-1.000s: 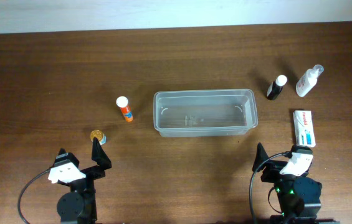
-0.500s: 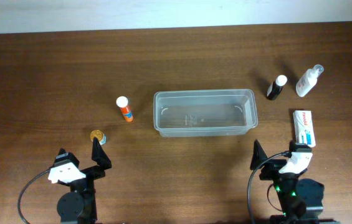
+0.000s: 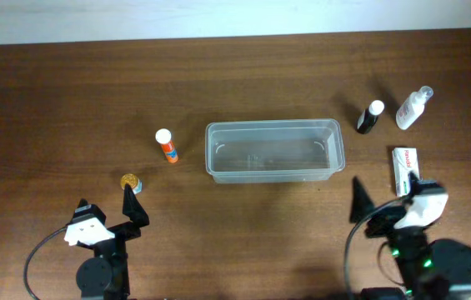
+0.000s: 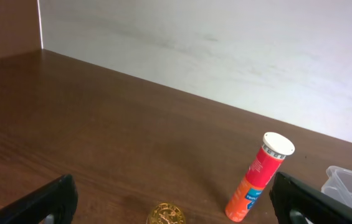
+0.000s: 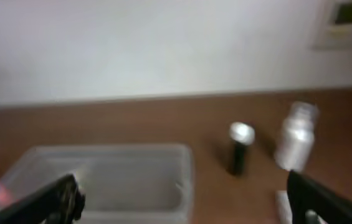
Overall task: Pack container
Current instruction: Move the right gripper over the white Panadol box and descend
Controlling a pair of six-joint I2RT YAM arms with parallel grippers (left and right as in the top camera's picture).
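The clear plastic container (image 3: 273,126) lies empty at the table's centre, and shows too in the blurred right wrist view (image 5: 110,151). An orange tube (image 3: 167,146) stands to its left, a gold-capped jar (image 3: 130,182) nearer me. A black bottle (image 3: 370,117), a white spray bottle (image 3: 412,107) and a white box (image 3: 405,170) sit to its right. My left gripper (image 3: 110,212) is open near the jar (image 4: 166,213) and tube (image 4: 260,177), touching neither. My right gripper (image 3: 389,204) is open just short of the box, facing the container and the black bottle (image 5: 240,149).
A pale wall (image 4: 225,43) runs along the table's far edge. The container's corner (image 4: 350,183) shows at the right of the left wrist view. Bare wood (image 3: 243,225) lies between the two arms in front of the container.
My right arm has risen, and its wrist view is blurred by motion. The left arm and all objects have stayed put.
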